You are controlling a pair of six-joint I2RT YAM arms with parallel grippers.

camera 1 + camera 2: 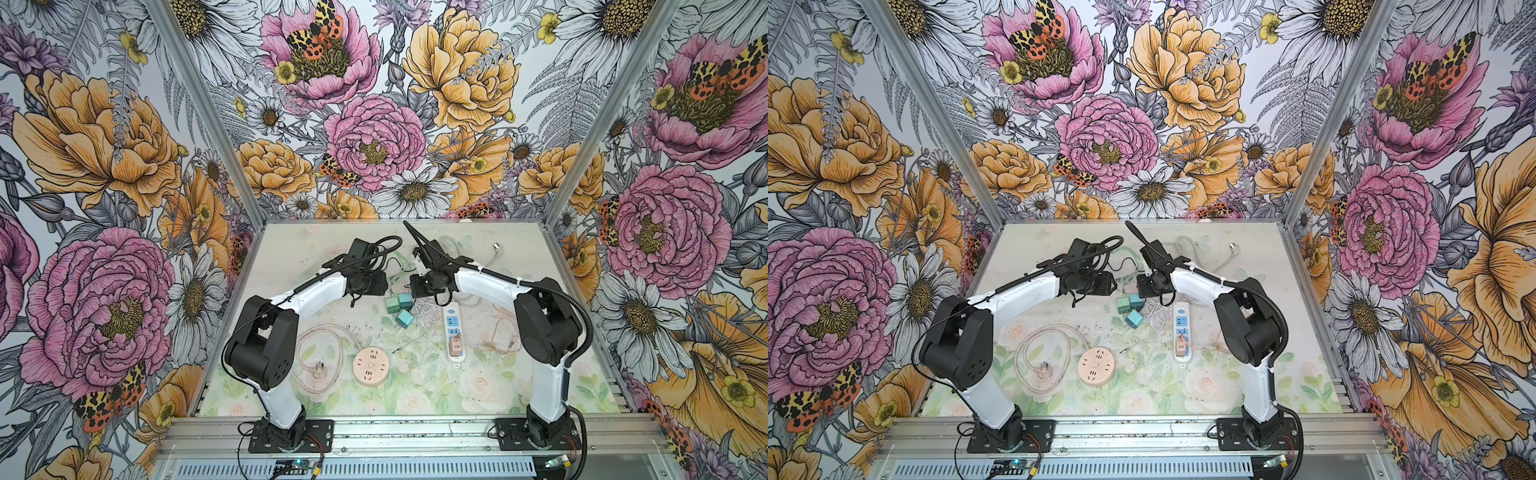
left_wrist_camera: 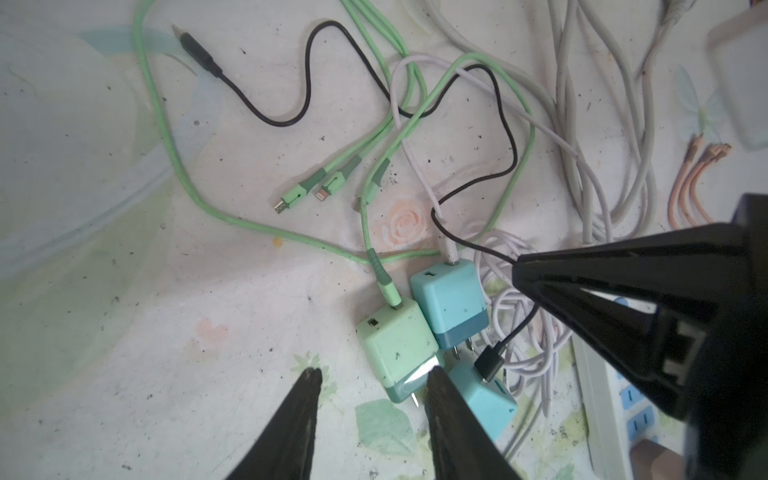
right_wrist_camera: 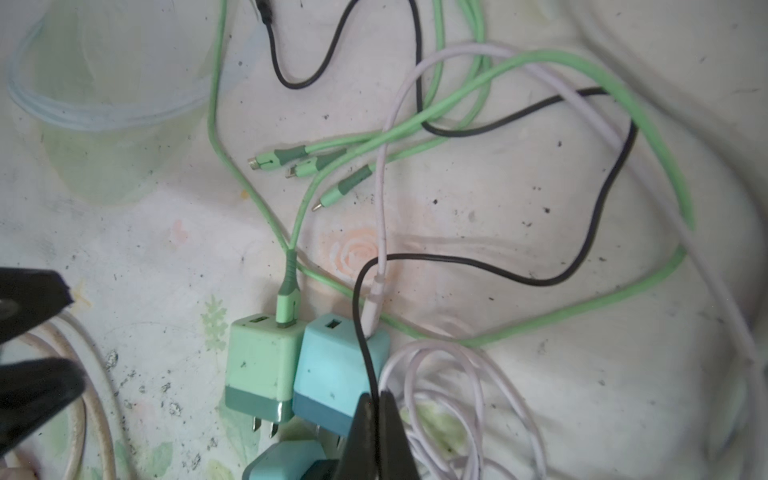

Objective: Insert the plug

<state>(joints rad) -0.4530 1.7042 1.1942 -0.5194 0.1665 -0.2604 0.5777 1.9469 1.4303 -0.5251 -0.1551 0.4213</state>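
**A:** From above, where do the arms stand?

**B:** In both top views the left gripper [image 1: 376, 287] and right gripper [image 1: 417, 286] hang close together over the middle of the table [image 1: 478, 399]. They are just beyond the green charger [image 1: 391, 305], teal charger [image 1: 404, 300] and pale blue charger [image 1: 404, 319]. A white power strip [image 1: 453, 328] lies beside those, and a round pink socket [image 1: 371, 362] is nearer the bases. (The fingertips are hidden under the wrists here.)

**A:** And the left wrist camera?

**B:** The left fingers [image 2: 299, 415] stand partly apart with nothing between them. One tip overlaps the green charger's lower corner, but I cannot tell if it touches. The right gripper's tips are pinched together on the black cable [image 2: 308, 70]. A short way down it, the black plug [image 2: 490, 365] sits against the pale blue charger, beside the teal charger's prongs. Whether it is seated I cannot tell.

**A:** The right wrist camera?

**B:** The right fingers are closed, with the black cable running down between them in front of the teal charger. The plug is hidden behind them. The left fingers show at the edge, parted.
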